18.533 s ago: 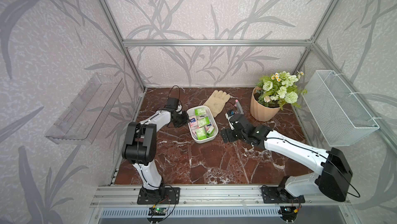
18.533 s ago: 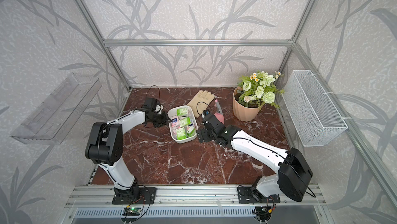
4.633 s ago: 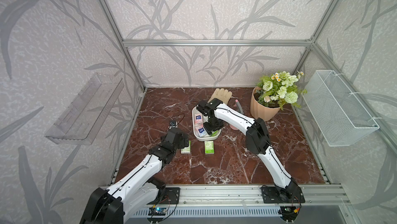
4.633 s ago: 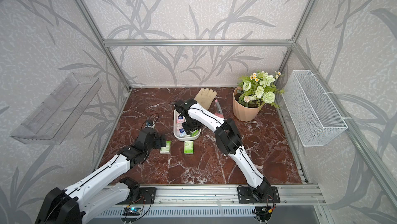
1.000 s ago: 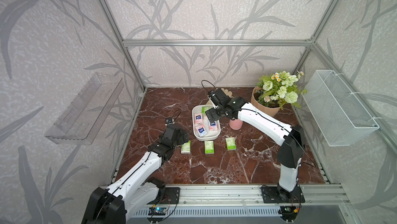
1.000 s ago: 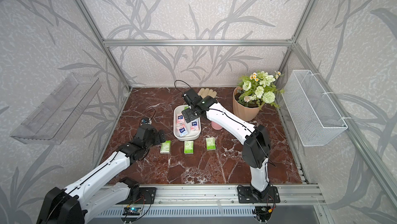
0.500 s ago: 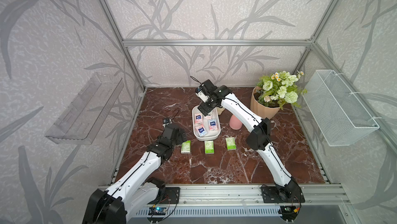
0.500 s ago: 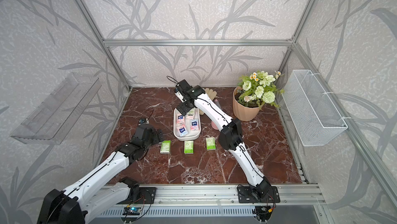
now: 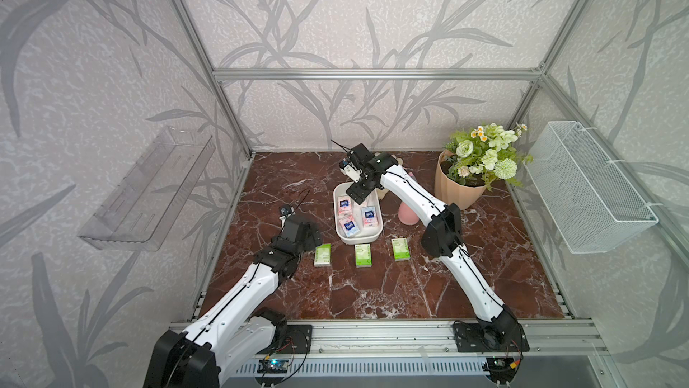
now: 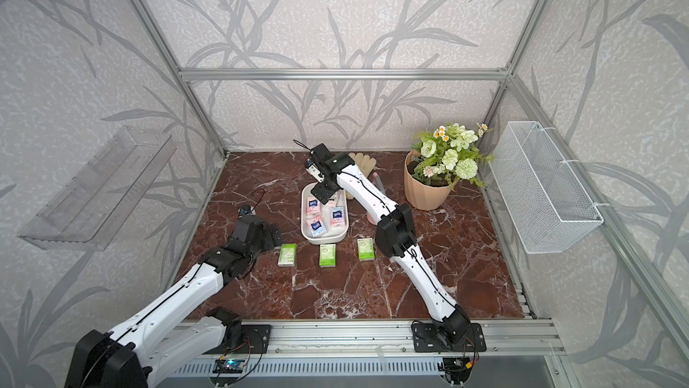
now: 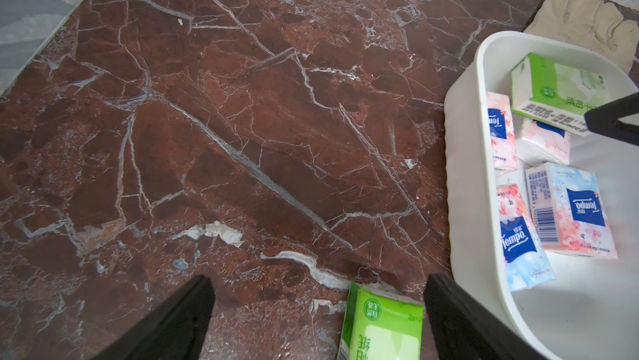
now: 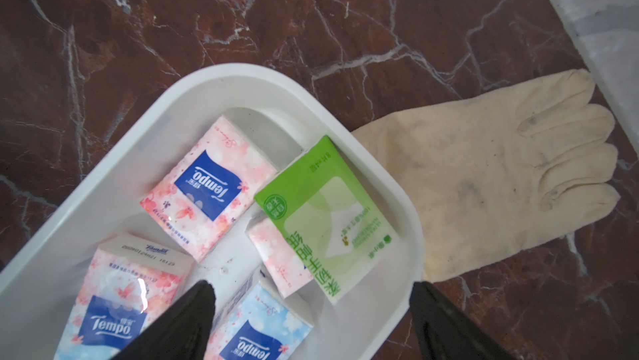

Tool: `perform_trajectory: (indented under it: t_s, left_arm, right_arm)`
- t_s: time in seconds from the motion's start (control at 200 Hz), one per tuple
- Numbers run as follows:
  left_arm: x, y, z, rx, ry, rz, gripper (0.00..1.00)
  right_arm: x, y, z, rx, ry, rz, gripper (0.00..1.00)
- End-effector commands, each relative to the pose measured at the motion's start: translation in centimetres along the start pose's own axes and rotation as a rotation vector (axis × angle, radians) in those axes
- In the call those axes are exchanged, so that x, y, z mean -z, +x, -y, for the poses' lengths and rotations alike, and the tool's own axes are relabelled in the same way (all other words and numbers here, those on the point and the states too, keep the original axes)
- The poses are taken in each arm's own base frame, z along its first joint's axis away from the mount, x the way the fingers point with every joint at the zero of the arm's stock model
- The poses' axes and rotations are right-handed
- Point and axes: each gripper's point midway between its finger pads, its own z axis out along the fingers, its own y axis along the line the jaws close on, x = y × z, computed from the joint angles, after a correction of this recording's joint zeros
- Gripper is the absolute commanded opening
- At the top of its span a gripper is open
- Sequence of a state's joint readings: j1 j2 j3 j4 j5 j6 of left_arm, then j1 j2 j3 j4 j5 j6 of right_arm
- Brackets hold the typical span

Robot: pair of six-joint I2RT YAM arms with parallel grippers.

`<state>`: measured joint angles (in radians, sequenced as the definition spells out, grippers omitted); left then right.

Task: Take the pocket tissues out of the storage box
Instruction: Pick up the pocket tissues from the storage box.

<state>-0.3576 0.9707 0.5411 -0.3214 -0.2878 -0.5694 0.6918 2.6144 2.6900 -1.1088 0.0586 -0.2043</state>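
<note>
The white storage box [image 9: 359, 238] stands mid-table. Inside lie several pink and blue pocket tissues [image 9: 368, 214] and one green pack [image 12: 328, 216] leaning on the far wall. Three green packs [image 9: 362, 255] lie in a row on the table in front of the box. My right gripper [image 12: 311, 292] hangs open over the box's far end [image 9: 356, 193], holding nothing, with the green pack beneath it. My left gripper [image 11: 318, 282] is open and low at the box's left, and the leftmost green pack [image 11: 383, 327] lies loose below its fingers.
A cream glove [image 12: 484, 182] lies just behind the box. A pink object [image 9: 408, 214] and a flower pot [image 9: 460, 190] stand to the box's right. A wire basket [image 9: 585, 188] hangs on the right wall, a clear shelf [image 9: 149, 188] on the left.
Over the last second my right gripper swung left and back to the box's far end, jaws a little narrower. The left arm barely moved. Three green packs left the box earlier.
</note>
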Motion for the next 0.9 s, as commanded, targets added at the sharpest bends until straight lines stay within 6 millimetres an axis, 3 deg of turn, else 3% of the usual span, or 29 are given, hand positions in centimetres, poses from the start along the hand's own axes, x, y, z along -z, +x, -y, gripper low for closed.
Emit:
perform_trajectory:
  t_s: [0.0,0.665,0.9]
  left_arm:
    - [0.2,-0.2,-0.6,0.015,-0.024,0.015,1.0]
    - [0.1,-0.3,-1.2,0.038,-0.054,0.022,1.0]
    - [0.0,-0.2,-1.3,0.037,-0.06,0.018,1.0]
  right_arm:
    - [-1.3,-0.5,0.3,0.027,0.008,0.02,0.92]
    - [-4.4,-0.2,1.6,0.031,0.021,0.027,0.93]
    - [-4.7,0.9,0.2,0.027,-0.049,-0.013,0.9]
